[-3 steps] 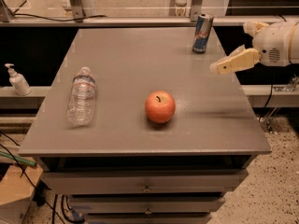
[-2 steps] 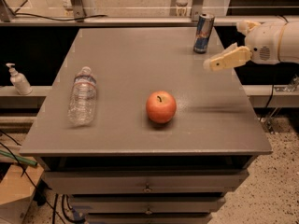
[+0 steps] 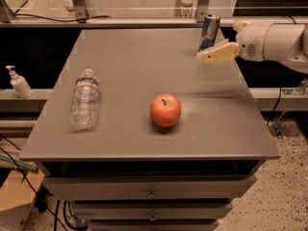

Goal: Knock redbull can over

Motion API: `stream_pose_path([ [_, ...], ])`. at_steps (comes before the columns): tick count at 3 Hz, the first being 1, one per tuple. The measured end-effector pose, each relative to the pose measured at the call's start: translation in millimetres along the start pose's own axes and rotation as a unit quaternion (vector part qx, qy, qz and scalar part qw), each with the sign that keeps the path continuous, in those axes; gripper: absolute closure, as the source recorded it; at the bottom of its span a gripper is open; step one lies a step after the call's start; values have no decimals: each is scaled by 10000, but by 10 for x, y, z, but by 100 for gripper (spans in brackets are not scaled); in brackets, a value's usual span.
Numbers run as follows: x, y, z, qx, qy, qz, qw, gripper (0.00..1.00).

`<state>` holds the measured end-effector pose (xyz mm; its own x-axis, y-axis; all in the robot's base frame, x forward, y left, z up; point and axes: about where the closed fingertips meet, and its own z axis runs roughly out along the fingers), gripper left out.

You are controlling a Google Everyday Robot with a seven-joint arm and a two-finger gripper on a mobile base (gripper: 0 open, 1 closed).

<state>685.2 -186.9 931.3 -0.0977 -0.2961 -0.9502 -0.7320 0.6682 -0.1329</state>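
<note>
One apple (image 3: 165,110) lies on the near part of the grey bench (image 3: 130,57), well to the left of the gripper (image 3: 208,56) and nearer to the camera than it. One clear water bottle (image 3: 84,99) lies on its side much farther to the left of the gripper, with its cap pointing to the far side. Neither of them is between the gripper and the can. One white pump bottle (image 3: 18,83) stands off the bench, on a low ledge, the farthest to the left of the gripper.

The gripper comes in from the right side on a white arm (image 3: 276,41) and hangs over the far right part of the bench, pointing to the left. It is open.

One redbull can (image 3: 209,31) stands upright at the far edge of the bench, just behind the tip of the gripper. I cannot tell if the two are touching.
</note>
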Motion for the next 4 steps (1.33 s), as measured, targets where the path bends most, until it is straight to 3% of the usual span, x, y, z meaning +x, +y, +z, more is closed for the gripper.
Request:
stream_pose_path([
  [1, 48, -233, 188, 213, -391, 284, 9986, 0],
  [2, 75, -427, 381, 389, -657, 329, 9965, 0],
  [4, 129, -736, 700, 972, -740, 125, 9924, 0],
])
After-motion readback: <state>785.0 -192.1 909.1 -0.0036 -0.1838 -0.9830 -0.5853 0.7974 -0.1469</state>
